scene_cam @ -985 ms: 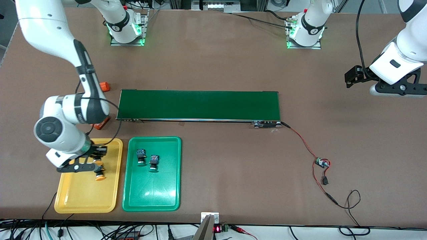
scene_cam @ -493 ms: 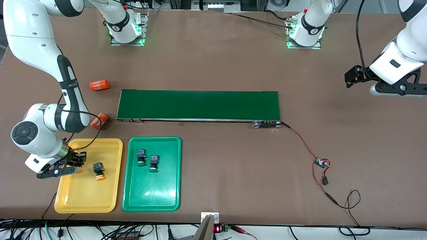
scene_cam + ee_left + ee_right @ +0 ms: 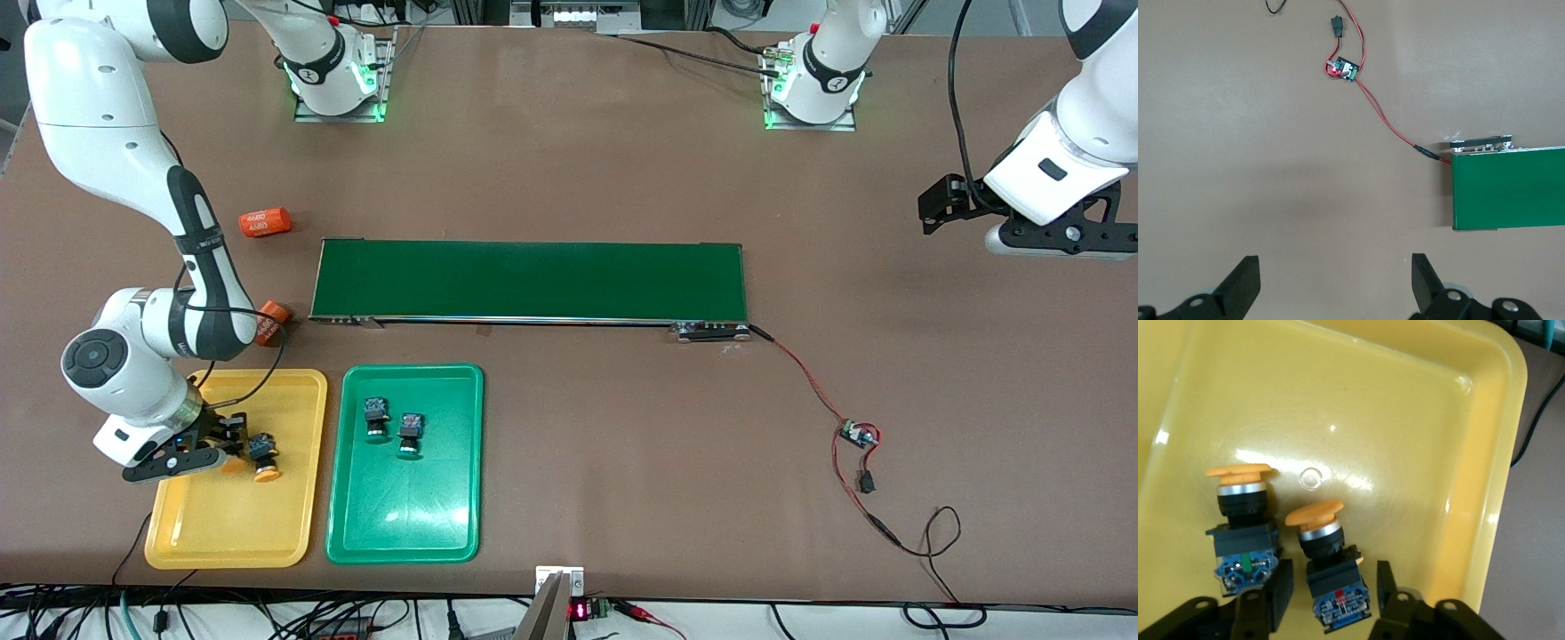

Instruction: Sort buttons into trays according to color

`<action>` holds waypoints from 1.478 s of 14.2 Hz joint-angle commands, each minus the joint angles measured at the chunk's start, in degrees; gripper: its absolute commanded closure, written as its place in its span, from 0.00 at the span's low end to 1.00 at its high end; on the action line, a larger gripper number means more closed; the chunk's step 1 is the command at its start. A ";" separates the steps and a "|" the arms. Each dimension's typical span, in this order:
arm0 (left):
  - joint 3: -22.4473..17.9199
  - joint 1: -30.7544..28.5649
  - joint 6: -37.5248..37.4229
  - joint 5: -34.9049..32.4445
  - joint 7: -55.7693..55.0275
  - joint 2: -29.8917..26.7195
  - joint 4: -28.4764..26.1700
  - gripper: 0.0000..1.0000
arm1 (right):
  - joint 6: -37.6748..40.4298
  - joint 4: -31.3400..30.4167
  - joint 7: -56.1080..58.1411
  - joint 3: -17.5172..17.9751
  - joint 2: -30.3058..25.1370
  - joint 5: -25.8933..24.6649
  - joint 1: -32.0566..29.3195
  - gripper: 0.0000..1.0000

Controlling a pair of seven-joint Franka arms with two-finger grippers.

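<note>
Right gripper [image 3: 1330, 592] open, left gripper [image 3: 1335, 280] open.

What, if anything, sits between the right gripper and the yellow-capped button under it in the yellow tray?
Nothing visible. The right gripper has its open fingers on either side of that button, already in the yellow tray. The second yellow button lies just outside one finger, apart from it. The left gripper waits open over the table.
</note>
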State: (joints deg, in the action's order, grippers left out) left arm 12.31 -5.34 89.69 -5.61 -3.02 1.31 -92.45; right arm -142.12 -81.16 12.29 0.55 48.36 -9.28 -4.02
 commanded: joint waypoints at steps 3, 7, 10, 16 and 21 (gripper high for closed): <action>0.35 -0.11 -1.36 0.69 -0.14 0.63 1.74 0.00 | 17.71 1.09 0.63 16.12 -5.81 0.05 -12.57 0.00; 0.35 -0.11 -1.45 0.60 0.20 0.54 1.75 0.00 | 29.06 0.65 -3.22 17.64 -15.21 2.59 -12.16 0.00; 0.26 -0.20 -2.07 0.68 0.21 0.54 1.75 0.00 | 40.21 0.56 -10.16 16.77 -22.15 2.77 -9.44 0.00; 0.00 -0.20 -2.07 0.69 0.29 0.54 1.74 0.00 | 54.49 -1.63 -18.01 -3.86 -36.04 8.66 10.67 0.00; 0.09 -0.20 -2.15 0.69 0.29 0.54 1.75 0.00 | 59.66 -1.72 -14.77 -10.83 -39.22 8.31 11.06 0.00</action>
State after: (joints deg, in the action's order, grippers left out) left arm 12.26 -5.35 88.90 -5.61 -3.02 1.30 -92.33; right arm -84.74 -81.27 -4.12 -9.10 10.12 -1.57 7.39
